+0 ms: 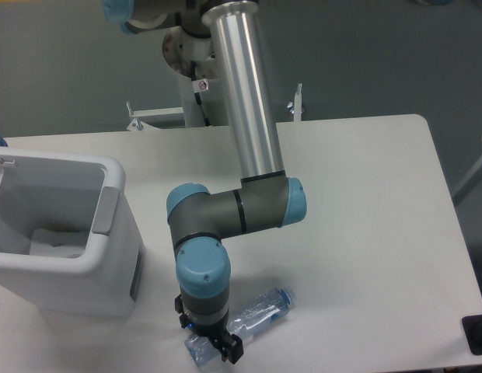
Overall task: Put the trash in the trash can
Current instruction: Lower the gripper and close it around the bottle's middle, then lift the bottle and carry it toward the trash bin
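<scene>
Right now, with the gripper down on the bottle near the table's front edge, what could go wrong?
1. The gripper sits over the base end of the water bottle, far from its blue cap. An off-centre grasp might let the bottle tilt or slip on lifting.
2. The clear, round bottle could roll toward the front edge of the table if nudged.
3. The trash can stands close by on the left; a low carry might clip its rim.

Gripper (214, 347) pointed down at near table (365, 202) edge w/ its fingers over the base end of the clear bottle (253, 320), which lay flat & angled away to its right, blue cap farthest, white trash can (70, 264) well off to its left, jaw state unclear.
</scene>
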Robot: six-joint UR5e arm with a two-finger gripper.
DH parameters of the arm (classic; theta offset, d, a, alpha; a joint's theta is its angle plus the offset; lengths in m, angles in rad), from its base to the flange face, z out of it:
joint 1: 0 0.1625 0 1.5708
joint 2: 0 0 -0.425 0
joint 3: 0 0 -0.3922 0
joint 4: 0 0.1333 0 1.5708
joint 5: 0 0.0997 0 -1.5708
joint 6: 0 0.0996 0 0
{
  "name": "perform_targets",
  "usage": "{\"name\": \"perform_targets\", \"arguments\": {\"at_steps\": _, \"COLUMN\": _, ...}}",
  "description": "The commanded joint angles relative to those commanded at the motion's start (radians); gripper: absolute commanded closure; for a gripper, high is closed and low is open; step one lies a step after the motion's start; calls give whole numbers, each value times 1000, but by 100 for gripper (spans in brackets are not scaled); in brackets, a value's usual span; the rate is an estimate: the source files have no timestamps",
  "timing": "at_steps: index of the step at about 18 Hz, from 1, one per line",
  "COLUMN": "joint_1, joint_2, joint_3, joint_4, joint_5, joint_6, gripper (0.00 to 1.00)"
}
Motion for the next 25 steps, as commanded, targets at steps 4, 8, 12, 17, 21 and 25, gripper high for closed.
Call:
{"name": "perform_targets", "arguments": {"at_steps": 4, "joint_1": 0, "joint_2": 3, "joint_3": 2, "joint_4": -2, "joint_5": -2, "joint_6": -6, "gripper": 47}}
{"name": "perform_targets", "arguments": {"at_steps": 8, "joint_1": 0, "joint_2": 9, "joint_3": 2, "joint_4": -2, "joint_5": -5, "joint_6": -23, "gripper": 60}}
{"name": "perform_targets", "arguments": {"at_steps": 12, "joint_1": 2, "joint_2": 15, "joint_3": 6, "joint_4": -2, "joint_5": -9, "joint_6": -38, "gripper": 63}}
{"name": "perform_targets", "arguments": {"at_steps": 17, "joint_1": 26, "joint_2": 93, "joint_3": 11, "joint_4": -5, "joint_5": -79, "joint_6": -44, "gripper": 63}}
{"name": "perform_targets", "arguments": {"at_steps": 21, "joint_1": 55, "joint_2": 156, "joint_3": 3, "joint_4": -5, "joint_5": -166, "joint_6": -66, "gripper": 62}}
{"name": "perform_targets", "arguments": {"at_steps": 25, "joint_1": 61, "joint_2": 198, "joint_3": 5, "joint_4": -12, "joint_5": -207, "joint_6": -129, "gripper": 61}}
